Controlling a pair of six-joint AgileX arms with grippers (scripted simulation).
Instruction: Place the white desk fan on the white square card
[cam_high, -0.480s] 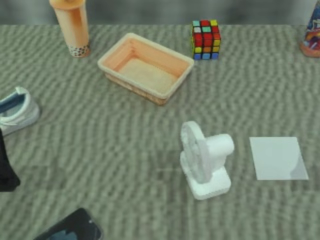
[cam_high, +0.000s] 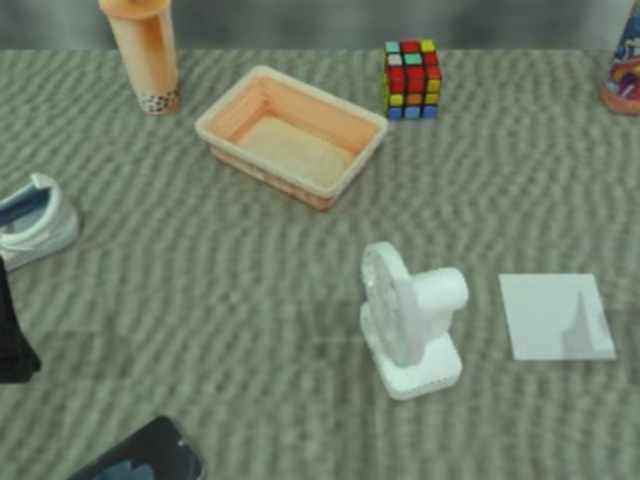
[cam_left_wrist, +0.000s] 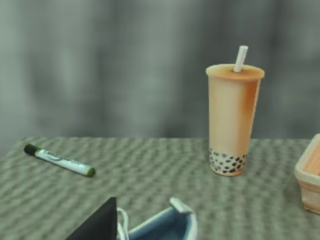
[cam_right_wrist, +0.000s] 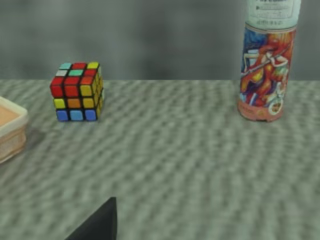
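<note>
Two arms flank a grey-green woven tabletop (cam_high: 200, 280), and neither gripper's fingers come into plain sight, so their state cannot be told. A dark part of the left arm (cam_high: 12, 340) shows at the top view's left edge; only one dark finger tip (cam_left_wrist: 100, 225) enters the left wrist view, and a like tip (cam_right_wrist: 100, 222) enters the right wrist view.

The white desk fan (cam_high: 412, 320) stands upright on its rounded square base, grille head turned toward the tabletop's left, well apart from either finger tip. Just to its right, not touching, lies the white square card (cam_high: 555, 315), flat, with a faint grey shadow across it.

Containers: a peach rectangular basket (cam_high: 290, 135) sits beyond the fan, open side up, with only its pale floor showing inside. A bubble-tea cup (cam_left_wrist: 234, 122) with a white straw stands beyond the left finger tip, dark pearls settled at its bottom under orange-tan liquid. A printed can (cam_right_wrist: 267, 60) stands upright far beyond the right finger tip.

Other items: a colour cube (cam_high: 411, 78) beside the basket, a white-grey sneaker (cam_high: 35, 220) next to the left finger tip, a green-capped marker (cam_left_wrist: 59, 160), and a dark phone (cam_high: 145, 455) at the near edge.
</note>
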